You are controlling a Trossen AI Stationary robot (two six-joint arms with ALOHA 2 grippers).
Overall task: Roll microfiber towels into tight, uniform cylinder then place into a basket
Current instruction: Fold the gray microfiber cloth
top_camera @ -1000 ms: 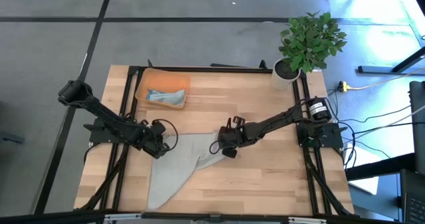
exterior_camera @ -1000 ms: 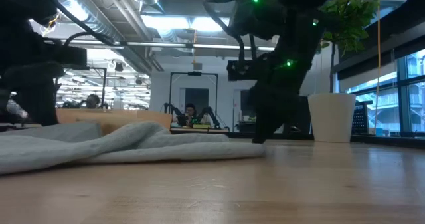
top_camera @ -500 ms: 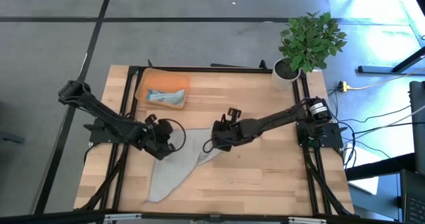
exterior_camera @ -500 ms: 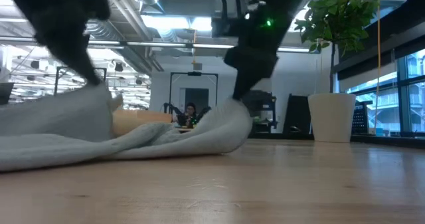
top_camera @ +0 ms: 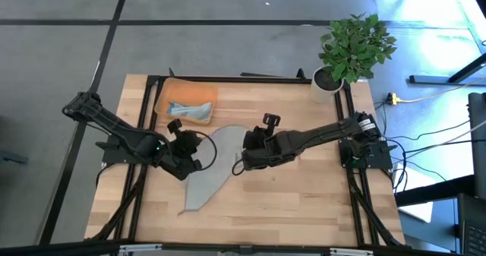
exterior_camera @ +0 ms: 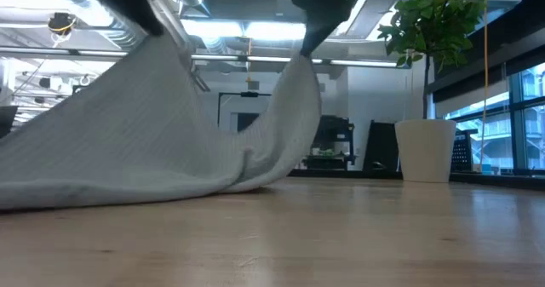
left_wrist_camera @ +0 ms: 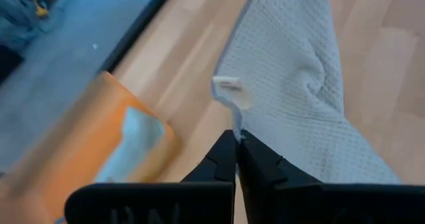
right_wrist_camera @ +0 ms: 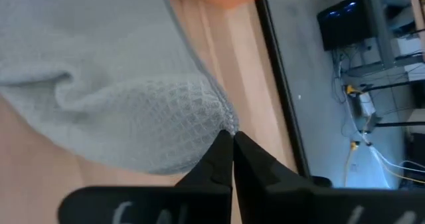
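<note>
1. Grey-green towel (top_camera: 206, 165) hung lifted between both arms over the wooden table (top_camera: 304, 203); only its trailing corner lay on the wood near the front edge. You had it up by two corners, likely to spread it flat before rolling.
2. Your left gripper (top_camera: 187, 143) was clenched on one towel corner; the left wrist view showed the fingertips pinched together on the hem beside the sewn tag (left_wrist_camera: 230, 86).
3. Your right gripper (top_camera: 249, 151) was clamped on the opposite corner, waffle weave bunched right at the tips in the right wrist view. Two pinch points apart kept the edge between them taut-ish, though the low view showed a sag in the middle.
4. Orange basket (top_camera: 165, 98) sat at the table's back-left, well clear of the lifted cloth, so no snag risk there.
5. Teal-blue towel (top_camera: 190, 110) lay inside the basket already; I couldn't tell how tightly it was rolled.
6. Rolling of the grey-green one hadn't started, by my read.
</note>
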